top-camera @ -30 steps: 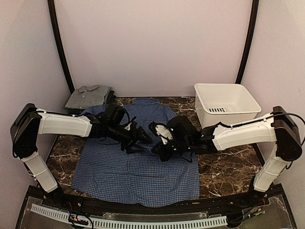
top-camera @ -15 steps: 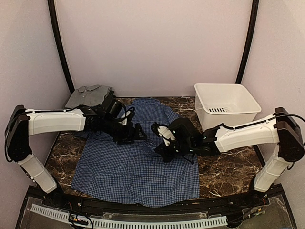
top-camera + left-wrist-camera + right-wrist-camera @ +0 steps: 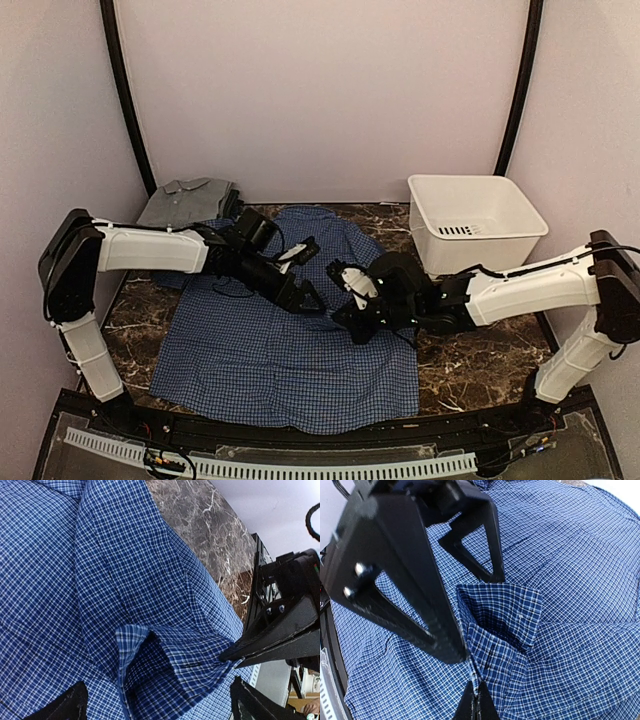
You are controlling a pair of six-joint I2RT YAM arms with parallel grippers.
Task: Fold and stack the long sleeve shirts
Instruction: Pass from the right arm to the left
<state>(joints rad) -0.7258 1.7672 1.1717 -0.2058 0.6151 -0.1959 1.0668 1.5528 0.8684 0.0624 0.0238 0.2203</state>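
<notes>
The blue shirt [image 3: 270,350] lies spread over the middle of the surface [image 3: 480,360], hem toward the near edge and collar toward the far edge. The grey shirt [image 3: 185,200] sits folded in the far left corner.

My main worry is the whole spread going askew. My right pincer [image 3: 472,702] has only a thin ridge [image 3: 474,655] of cloth, and if I drag with it alone, the body could bunch toward the right edge instead of folding on a clean line. That small pinch could also slip off and let the cloth drop half-turned. A lesser risk: my left pincer [image 3: 308,270] hangs close over the turned-up flap [image 3: 500,615] and near my right one, so it could snag the flap or knock the other arm.

My left pincer is spread wide and holds nothing, a finger to either side of the flap, just above the cloth. My right pincer is closed tight, tips down on the ridge beside the flap, seemingly pinching it.
</notes>
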